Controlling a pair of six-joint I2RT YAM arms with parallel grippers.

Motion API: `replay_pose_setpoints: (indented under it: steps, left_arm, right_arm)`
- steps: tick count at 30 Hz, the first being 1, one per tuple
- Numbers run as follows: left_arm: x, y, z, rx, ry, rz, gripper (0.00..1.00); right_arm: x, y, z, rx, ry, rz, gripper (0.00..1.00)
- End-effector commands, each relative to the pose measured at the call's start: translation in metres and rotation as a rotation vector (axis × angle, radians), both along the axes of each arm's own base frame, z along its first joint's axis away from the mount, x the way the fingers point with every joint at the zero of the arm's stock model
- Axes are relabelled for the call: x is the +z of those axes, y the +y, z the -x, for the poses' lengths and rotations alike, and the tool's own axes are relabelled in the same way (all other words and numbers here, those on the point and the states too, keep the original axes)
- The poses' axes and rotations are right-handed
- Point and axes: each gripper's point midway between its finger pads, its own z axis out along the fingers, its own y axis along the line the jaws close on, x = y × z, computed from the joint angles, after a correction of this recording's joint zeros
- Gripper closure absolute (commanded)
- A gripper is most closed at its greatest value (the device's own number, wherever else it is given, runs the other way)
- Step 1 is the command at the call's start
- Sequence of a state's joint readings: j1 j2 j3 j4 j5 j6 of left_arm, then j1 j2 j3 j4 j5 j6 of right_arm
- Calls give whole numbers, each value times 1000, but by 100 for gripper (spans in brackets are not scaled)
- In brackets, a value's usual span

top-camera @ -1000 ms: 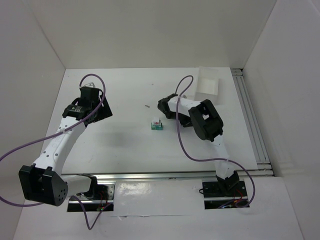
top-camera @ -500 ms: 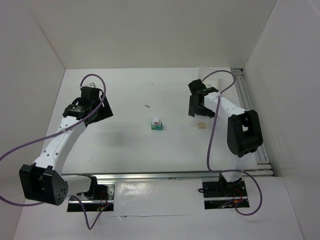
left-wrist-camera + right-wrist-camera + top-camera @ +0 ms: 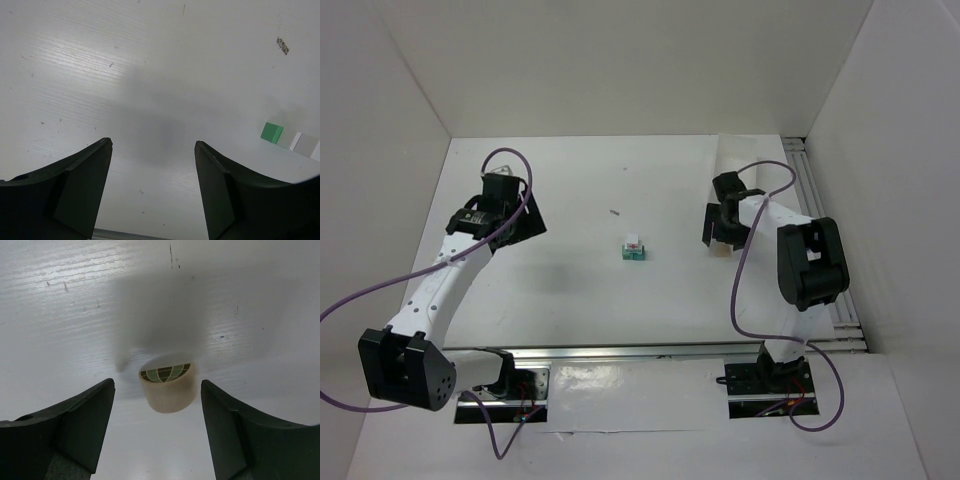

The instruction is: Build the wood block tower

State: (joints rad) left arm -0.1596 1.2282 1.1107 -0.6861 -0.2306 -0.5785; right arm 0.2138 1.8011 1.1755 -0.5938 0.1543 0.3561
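The wood block tower [image 3: 633, 249] stands mid-table: a teal-green block with a small white-and-red piece on top. In the left wrist view it shows as a green block [image 3: 271, 132] with pale pieces beside it. A pale tan rounded piece [image 3: 167, 388] with a green lattice face lies apart on the table, right of the tower. My right gripper [image 3: 718, 230] is directly over it, and in its wrist view the gripper [image 3: 157, 383] is open with the piece between and just beyond the fingertips, untouched. My left gripper [image 3: 520, 225] is open and empty [image 3: 152, 142], far left of the tower.
A clear plastic tray [image 3: 740, 152] stands at the back right, behind the right gripper. A small dark speck [image 3: 614, 212] lies behind the tower. White walls enclose the table, and a metal rail [image 3: 820, 220] runs along the right edge.
My right arm swung from beside the tower to the right side. It now hangs over the tan piece that came into view on the table. The left arm has not moved.
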Motion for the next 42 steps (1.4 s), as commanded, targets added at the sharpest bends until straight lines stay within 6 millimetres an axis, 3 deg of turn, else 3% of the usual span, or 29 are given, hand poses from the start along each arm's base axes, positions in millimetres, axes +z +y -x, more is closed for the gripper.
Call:
replay_pose_setpoints:
  steps: [1, 19, 30, 34, 42]
  left_arm:
    - [16, -3, -11, -10, -55, 0, 20]
    - [12, -6, -9, -13, -38, 3, 20]
    - [9, -4, -8, -7, -30, -5, 20]
    - [11, -4, -7, -7, -39, -4, 20]
    - [12, -4, -7, -7, -39, -4, 20]
  right_arm:
    - [-4, 0, -10, 15, -40, -33, 24]
    - [-11, -3, -3, 42, -3, 5, 39]
    - [-13, 8, 0, 81, 12, 2, 48]
    - [-14, 10, 0, 85, 14, -8, 40]
    - [-16, 12, 4, 111, 27, -19, 40]
